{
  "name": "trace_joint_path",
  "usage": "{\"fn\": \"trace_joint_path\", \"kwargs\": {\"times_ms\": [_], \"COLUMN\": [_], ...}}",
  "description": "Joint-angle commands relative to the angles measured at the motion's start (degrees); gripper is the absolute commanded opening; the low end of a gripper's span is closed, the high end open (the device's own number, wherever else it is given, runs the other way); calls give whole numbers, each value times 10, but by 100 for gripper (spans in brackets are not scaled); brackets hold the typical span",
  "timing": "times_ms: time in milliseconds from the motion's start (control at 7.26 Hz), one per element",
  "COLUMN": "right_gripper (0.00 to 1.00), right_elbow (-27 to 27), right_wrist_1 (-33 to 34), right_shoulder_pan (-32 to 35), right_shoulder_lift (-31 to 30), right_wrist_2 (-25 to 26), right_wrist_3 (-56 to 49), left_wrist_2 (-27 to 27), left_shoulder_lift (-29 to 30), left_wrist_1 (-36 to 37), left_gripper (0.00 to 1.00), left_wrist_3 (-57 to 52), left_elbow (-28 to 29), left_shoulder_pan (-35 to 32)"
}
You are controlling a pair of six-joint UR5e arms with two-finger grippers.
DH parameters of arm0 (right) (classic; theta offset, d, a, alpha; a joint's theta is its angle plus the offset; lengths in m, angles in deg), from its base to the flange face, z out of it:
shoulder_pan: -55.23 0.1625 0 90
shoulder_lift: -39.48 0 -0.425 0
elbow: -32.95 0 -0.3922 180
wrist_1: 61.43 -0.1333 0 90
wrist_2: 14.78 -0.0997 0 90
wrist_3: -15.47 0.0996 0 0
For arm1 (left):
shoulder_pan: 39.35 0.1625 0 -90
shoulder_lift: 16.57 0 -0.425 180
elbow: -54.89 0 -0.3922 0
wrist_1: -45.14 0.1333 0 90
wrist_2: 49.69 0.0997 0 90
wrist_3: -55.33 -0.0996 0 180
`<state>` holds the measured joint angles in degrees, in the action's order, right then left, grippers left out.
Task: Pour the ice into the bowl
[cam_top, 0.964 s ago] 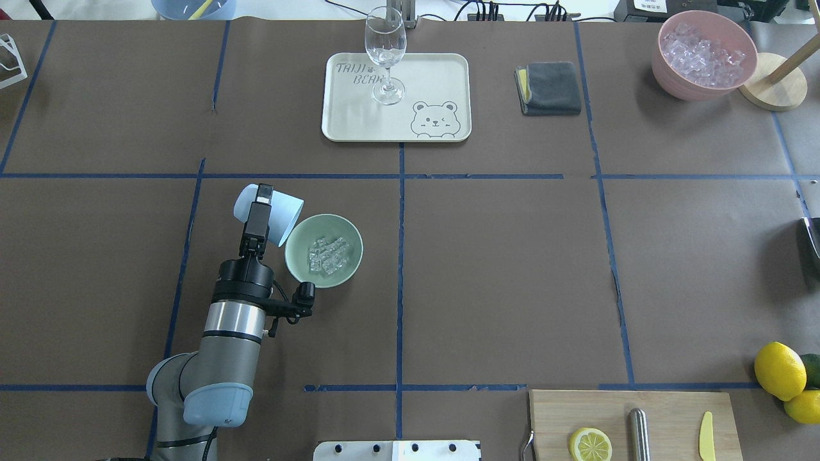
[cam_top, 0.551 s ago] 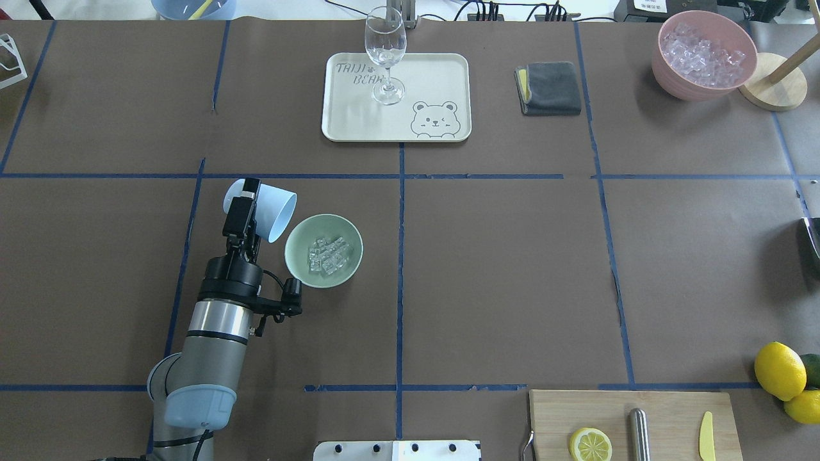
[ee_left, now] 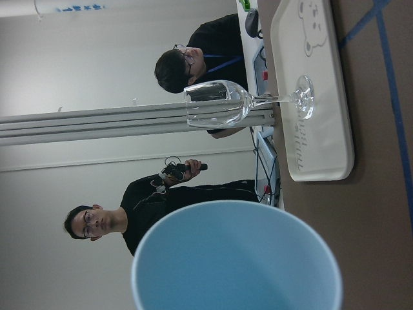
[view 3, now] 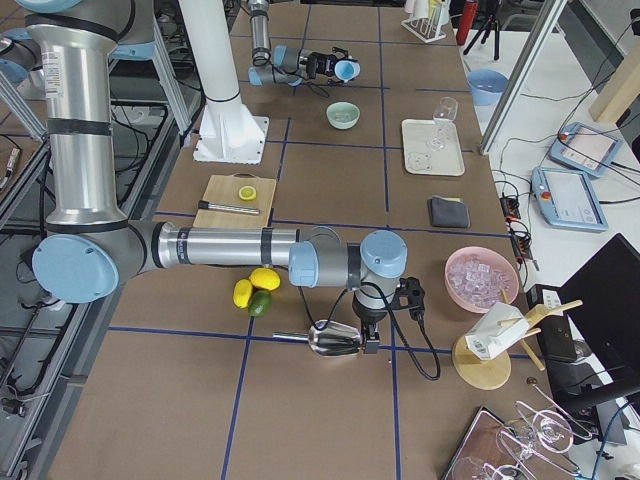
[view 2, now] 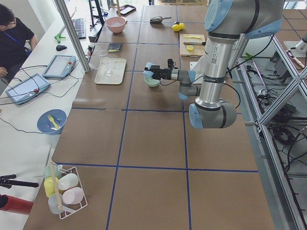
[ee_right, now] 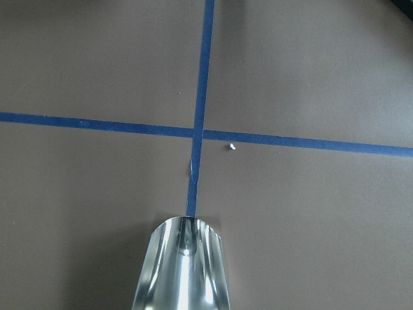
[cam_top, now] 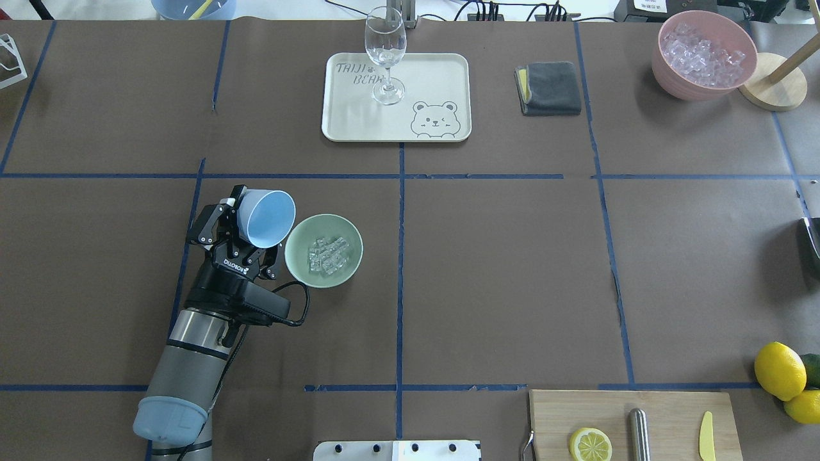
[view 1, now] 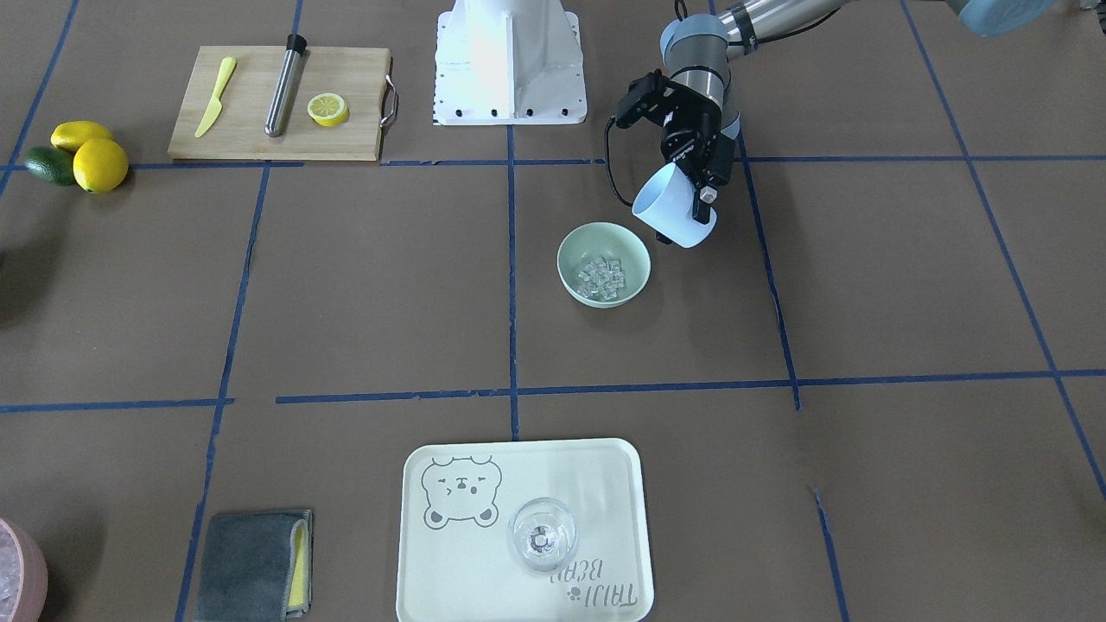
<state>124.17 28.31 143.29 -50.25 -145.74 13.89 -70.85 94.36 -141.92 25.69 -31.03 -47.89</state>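
**Ice in the bowl, cup held beside it**

Ice (cam_top: 328, 255) lies as a small heap of clear cubes in the middle of the mint bowl (cam_top: 296, 266). The bowl stands on the counter (cam_top: 500, 269), left of centre in the overhead view. Just beside its rim, on the robot's left, the left pincer (cam_top: 248, 223) grips a light blue cup (cam_top: 266, 218). The cup is tilted, mouth turned towards the bowl, and the wrist view shows its inside bare. The right pincer (view 3: 366, 338) hovers well above the counter's right end by a metal scoop (view 3: 325, 340); whether it is closed I cannot tell.
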Motion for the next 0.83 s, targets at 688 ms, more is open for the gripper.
{"fn": "trace_joint_path", "kwargs": {"times_ms": [688], "right_gripper": [100], "right_elbow": [3], "right_wrist_1": [0], "right_shoulder_pan": [0], "right_shoulder_lift": [0], "right_wrist_2": [0], "right_wrist_3": [0], "left_wrist_2": [-6], "left_shoulder_lift": [-1], "left_wrist_1": [-69], "left_gripper": [0], "left_wrist_3": [455], "left_elbow": [-56], "left_shoulder_pan": [30]}}
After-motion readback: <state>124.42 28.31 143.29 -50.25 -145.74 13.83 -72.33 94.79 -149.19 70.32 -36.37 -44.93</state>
